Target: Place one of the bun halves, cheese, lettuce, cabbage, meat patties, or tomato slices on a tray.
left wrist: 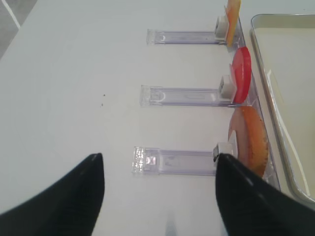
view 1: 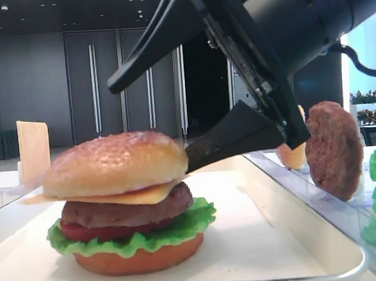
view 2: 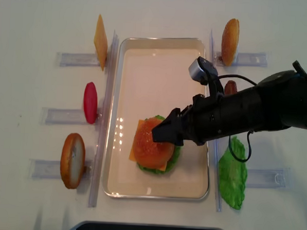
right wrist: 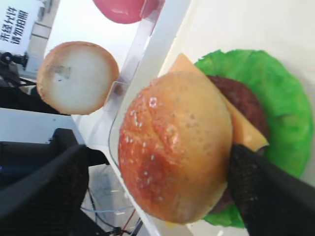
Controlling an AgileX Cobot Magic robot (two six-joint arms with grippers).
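A stacked burger stands on the white tray, at its near middle in the overhead view. From the top it has a glossy bun half, a cheese slice, a meat patty, a tomato slice, lettuce and an orange-brown base. My right gripper is open around the bun half. One finger touches the bun's side and the other stands clear of it. My left gripper hangs open and empty over the table left of the tray.
Clear racks flank the tray. On the left they hold a cheese slice, a tomato slice and a bun half. On the right they hold a bun half, a patty and lettuce.
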